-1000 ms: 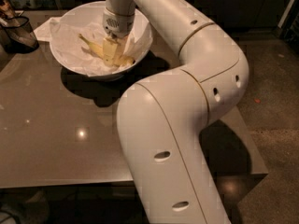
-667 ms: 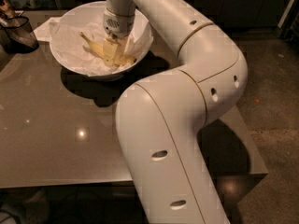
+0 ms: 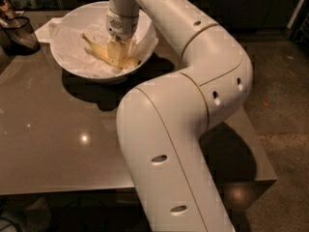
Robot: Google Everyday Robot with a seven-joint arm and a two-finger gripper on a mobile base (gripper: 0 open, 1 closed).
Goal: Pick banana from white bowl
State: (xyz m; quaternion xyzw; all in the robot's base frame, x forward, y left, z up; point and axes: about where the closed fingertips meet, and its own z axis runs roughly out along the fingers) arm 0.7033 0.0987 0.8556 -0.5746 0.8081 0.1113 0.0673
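Camera view: the pincer (image 3: 119, 52) sits in the white bowl (image 3: 65, 69), over the banana (image 3: 97, 49). Whether it grips, I cannot tell.

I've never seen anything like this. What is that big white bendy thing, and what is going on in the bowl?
The big white thing is a robot arm, built of thick jointed segments, rather like a shoulder, elbow and wrist. There is only one camera view, looking down along the arm onto a grey-brown table; where the camera is mounted I cannot tell. At the arm's far end is its gripper, the part that grasps. It reaches down into a white bowl lined with crumpled white paper, right at a pale yellow banana lying inside. Whether it has hold of the banana cannot be made out. At the far left of the table stands a dark glass container.
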